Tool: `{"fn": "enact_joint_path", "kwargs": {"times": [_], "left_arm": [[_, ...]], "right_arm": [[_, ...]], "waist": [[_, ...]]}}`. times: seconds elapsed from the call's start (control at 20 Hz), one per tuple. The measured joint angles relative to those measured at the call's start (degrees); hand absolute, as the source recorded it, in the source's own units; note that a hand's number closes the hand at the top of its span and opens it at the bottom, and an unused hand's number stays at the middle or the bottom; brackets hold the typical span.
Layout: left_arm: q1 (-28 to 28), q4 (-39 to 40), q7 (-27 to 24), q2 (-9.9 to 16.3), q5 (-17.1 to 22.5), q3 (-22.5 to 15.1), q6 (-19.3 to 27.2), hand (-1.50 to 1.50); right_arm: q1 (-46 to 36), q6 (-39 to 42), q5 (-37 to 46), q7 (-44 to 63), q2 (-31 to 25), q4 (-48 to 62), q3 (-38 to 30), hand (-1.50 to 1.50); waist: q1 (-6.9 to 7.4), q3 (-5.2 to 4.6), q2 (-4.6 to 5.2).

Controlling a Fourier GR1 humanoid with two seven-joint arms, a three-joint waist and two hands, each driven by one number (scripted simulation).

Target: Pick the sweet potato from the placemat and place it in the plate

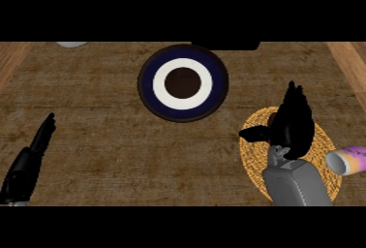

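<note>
Progress: the pick is judged not yet completed, and nothing has been delivered; the plate [183,82] carries nothing on its dark centre.
Remaining: the grasp, the lift, the carry up and to the left, and the release on the plate are all left to be done.
Right hand [292,123]: it is placed over the woven placemat [253,162], fingers pointing away from the robot and thumb stuck out to the left. Whether the fingers are closed round anything cannot be told.
Sweet potato: only a sliver of it is visible, at the left side of the right hand; it is presumed to lie on the placemat beneath the right hand, mostly hidden by it.
Orientation: the long axis of the sweet potato and the way it points cannot be read, since it is mostly covered.
Left hand [32,157]: it is held straight and holding nothing, resting at the left edge of the worktop [100,135].
Other: a purple and cream cup [348,161] lies on its side just beside the placemat's right edge.
</note>
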Motion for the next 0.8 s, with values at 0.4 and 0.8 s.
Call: {"fn": "enact_joint_path", "kwargs": {"times": [0.4, 0.8], "left_arm": [[-0.6, 1.0, -0.5, -0.9, -1.0, 1.1, -1.1, 0.00], [0.2, 0.2, -0.1, -2.8, -3.2, 3.0, -2.8, 0.00]], "right_arm": [[-2.0, 10.8, -5.5, -0.8, -2.8, 5.2, -5.9, -1.50], [-2.5, 14.2, -8.5, -2.5, -3.9, 8.5, -8.9, -1.50]], "waist": [[0.11, 0.05, 0.11], [0.16, 0.08, 0.10]]}}
